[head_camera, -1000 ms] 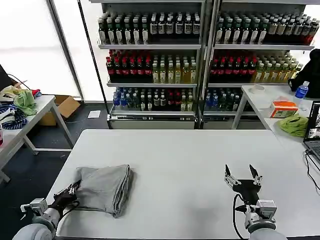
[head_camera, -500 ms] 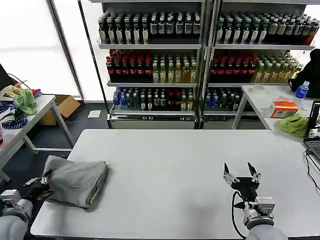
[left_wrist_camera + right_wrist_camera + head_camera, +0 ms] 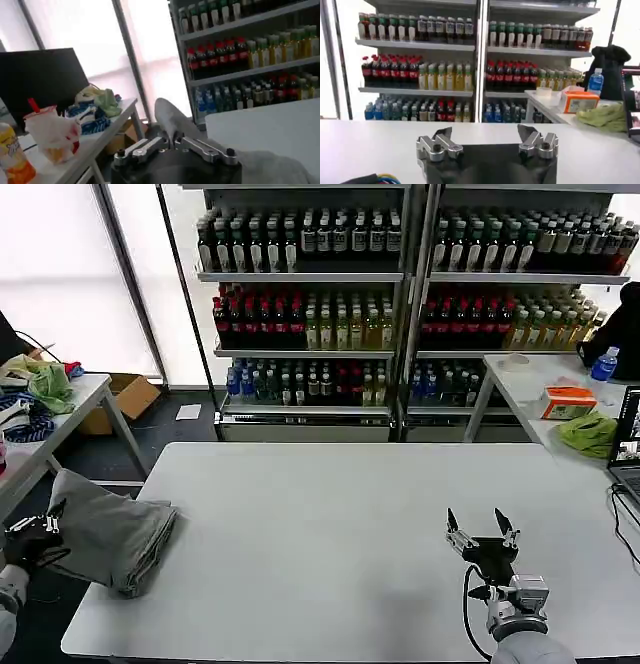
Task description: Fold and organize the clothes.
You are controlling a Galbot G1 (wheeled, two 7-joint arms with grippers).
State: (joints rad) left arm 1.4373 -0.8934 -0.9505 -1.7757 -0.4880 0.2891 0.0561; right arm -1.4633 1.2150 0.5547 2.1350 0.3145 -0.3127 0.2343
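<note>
Currently the folded grey shirt (image 3: 110,534) hangs half off the white table's (image 3: 340,524) left edge, its outer end clamped in the left gripper (image 3: 35,529) (fingers closed on the cloth, clear in the left wrist view). Right gripper (image 3: 482,534) hovers over the table's right side, fingers apart, holding nothing. No legible writing.

Hovering low over the white table (image 3: 365,145), the right gripper (image 3: 487,142), jaws spread wide apart, facing shelves of bottles (image 3: 445,75). Lying on a side table (image 3: 555,112): an orange box (image 3: 577,101), a green cloth (image 3: 605,116), a blue-capped bottle (image 3: 595,81).
</note>
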